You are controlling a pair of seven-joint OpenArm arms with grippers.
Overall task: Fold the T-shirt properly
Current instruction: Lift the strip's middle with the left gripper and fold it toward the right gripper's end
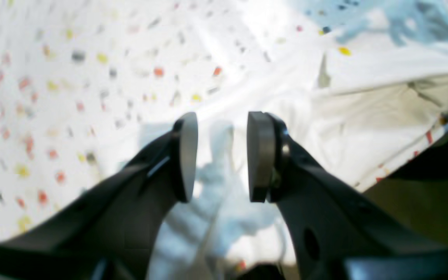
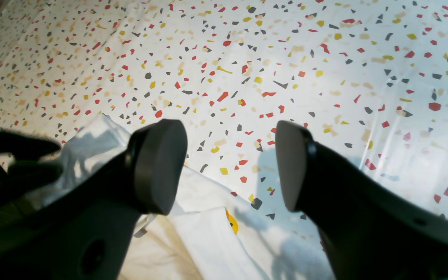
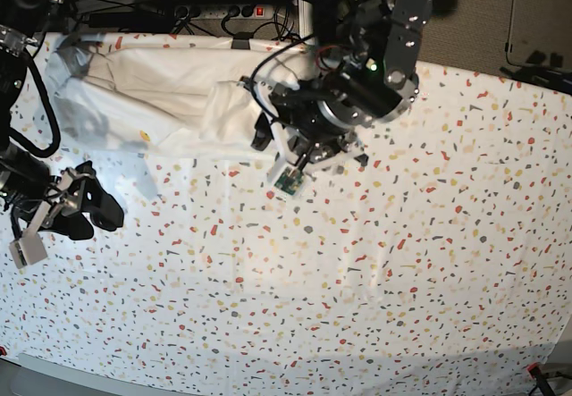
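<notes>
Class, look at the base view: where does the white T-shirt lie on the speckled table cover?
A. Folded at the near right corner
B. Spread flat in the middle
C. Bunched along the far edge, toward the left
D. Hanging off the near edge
C: the T-shirt lies crumpled along the far edge of the table cover, left of centre.
</notes>
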